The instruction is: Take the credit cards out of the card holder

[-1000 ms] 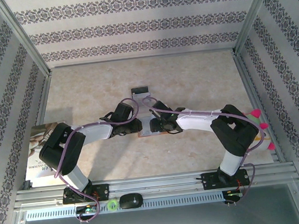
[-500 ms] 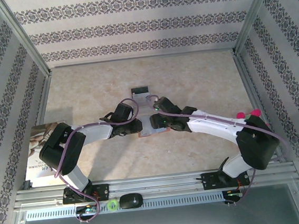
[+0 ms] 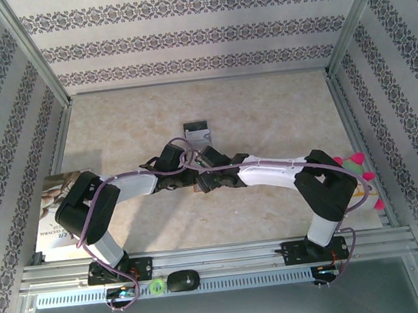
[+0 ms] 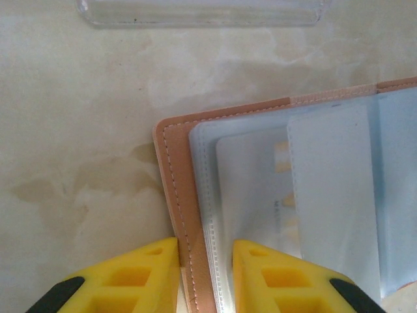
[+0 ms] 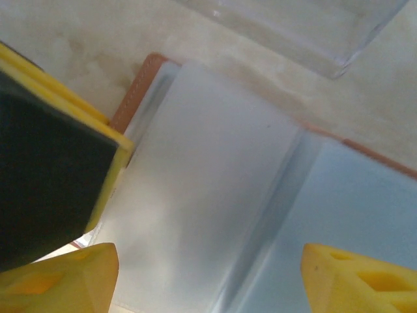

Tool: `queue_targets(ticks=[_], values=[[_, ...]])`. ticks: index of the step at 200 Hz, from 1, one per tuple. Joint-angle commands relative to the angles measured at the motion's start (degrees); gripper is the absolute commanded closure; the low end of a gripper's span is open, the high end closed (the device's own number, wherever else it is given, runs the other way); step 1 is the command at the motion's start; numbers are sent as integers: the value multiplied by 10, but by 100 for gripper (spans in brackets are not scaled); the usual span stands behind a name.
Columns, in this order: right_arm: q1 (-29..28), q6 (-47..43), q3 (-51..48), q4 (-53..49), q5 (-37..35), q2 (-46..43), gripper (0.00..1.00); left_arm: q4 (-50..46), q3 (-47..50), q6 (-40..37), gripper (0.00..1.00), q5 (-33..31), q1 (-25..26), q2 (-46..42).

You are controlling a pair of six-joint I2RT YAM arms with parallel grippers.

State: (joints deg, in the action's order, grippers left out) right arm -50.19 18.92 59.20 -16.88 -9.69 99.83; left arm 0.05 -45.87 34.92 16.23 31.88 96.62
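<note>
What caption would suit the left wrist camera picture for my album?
Left gripper straddles the tan edge of the open card holder, clear plastic case beyond.

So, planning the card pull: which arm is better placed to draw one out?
Right, probably: the right gripper hangs open over the card holder; the left gripper straddles its leather edge.
</note>
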Motion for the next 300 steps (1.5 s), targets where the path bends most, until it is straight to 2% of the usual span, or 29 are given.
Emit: queue_targets(ticks=[1, 26, 57, 115, 149, 185, 203, 226, 241, 255, 276, 300], values=[[-8, -15, 14, -6, -34, 30, 26, -28, 15, 1, 74, 5, 6, 20], [-1, 22, 18, -37, -105, 41, 31, -32, 15, 0, 76, 7, 6, 22], [20, 76, -12, -41, -141, 12, 37, -37, 14, -4, 78, 7, 6, 25], [54, 147, -66, -60, -153, -25, 38, -32, 15, -4, 80, 7, 6, 36], [92, 172, -113, -56, -142, -88, 36, -30, 12, -3, 78, 10, 6, 32], [149, 174, -137, -61, -92, -165, 38, -29, 10, -3, 76, 10, 6, 25], [163, 148, -135, -45, -52, -213, 49, -27, 7, -2, 75, 13, 6, 23], [160, 115, -109, 4, 66, -240, 58, -25, 6, -3, 73, 12, 6, 16], [157, 119, -80, 42, 171, -214, 62, -28, 3, -6, 72, 7, 6, 14], [145, 130, -51, 58, 234, -170, 68, -27, 1, -7, 73, 7, 6, 18], [124, 138, -17, 64, 267, -105, 75, -24, 1, -6, 73, 9, 6, 26], [119, 152, -18, 77, 281, -52, 77, -22, 3, -6, 73, 8, 6, 28]])
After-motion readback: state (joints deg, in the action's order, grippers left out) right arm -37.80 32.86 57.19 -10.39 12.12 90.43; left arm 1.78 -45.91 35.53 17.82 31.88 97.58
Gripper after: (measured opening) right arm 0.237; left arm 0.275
